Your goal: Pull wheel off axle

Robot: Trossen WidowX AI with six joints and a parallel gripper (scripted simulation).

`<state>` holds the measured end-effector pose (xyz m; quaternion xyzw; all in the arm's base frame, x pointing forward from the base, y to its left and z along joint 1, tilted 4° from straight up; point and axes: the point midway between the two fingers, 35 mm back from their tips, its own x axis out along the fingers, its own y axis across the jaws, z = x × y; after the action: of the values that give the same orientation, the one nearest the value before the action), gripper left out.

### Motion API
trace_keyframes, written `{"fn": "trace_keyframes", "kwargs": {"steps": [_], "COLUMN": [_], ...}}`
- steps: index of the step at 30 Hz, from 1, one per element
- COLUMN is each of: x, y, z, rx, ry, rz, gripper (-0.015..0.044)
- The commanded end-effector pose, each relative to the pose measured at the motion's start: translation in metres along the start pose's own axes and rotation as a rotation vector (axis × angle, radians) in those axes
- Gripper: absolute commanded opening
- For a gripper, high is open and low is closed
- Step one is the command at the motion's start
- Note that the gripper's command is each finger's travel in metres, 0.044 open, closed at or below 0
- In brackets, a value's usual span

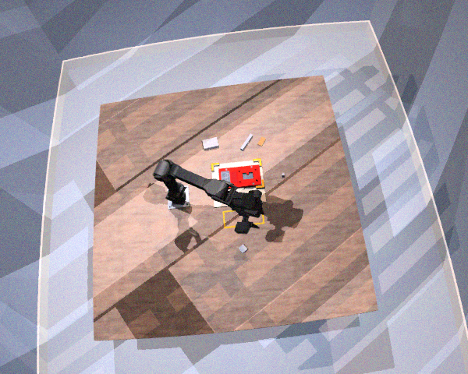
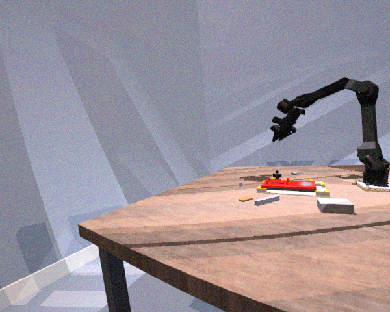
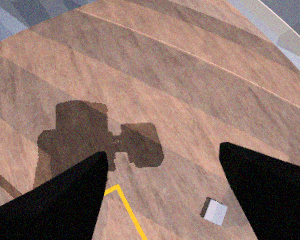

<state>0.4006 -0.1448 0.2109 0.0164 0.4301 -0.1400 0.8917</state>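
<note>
My gripper [image 1: 249,227] [image 2: 277,136] [image 3: 164,155] is open and empty. It hangs high above the table, tilted downward, near the marked area. The black wheel [image 2: 277,175] sits upright on its axle behind the red block in the exterior view, well below the gripper. The arm hides the wheel in the top view, and it is outside the wrist view. The marked area is a yellow outline [image 1: 224,220] [image 3: 131,212] on the table, partly covered by the gripper in the top view.
A red block [image 1: 235,171] [image 2: 294,184] lies between yellow corner pieces beside the marked area. A grey block [image 1: 242,248] [image 3: 215,212] lies beyond the outline. A white block [image 1: 210,142] [image 2: 336,205], grey bar [image 1: 246,142] [image 2: 267,199], orange piece [image 1: 261,141] [image 2: 246,199] and small grey piece [image 1: 283,174] [image 2: 240,184] lie around.
</note>
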Motion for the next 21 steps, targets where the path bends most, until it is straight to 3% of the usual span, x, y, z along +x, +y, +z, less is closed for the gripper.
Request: {"fn": "trace_keyframes", "kwargs": {"steps": [1,11,21], "x": [0.017,0.013,0.013], "y": [0.056,0.156,0.164], "z": [-0.029,-0.109,-0.110], "rx": [-0.105,-0.390,-0.407], "ry": [0.201,0.662,0.688], "rz": [0.096,0.214,0.218], "gripper": [0.0300,0.0300,0.0300]}}
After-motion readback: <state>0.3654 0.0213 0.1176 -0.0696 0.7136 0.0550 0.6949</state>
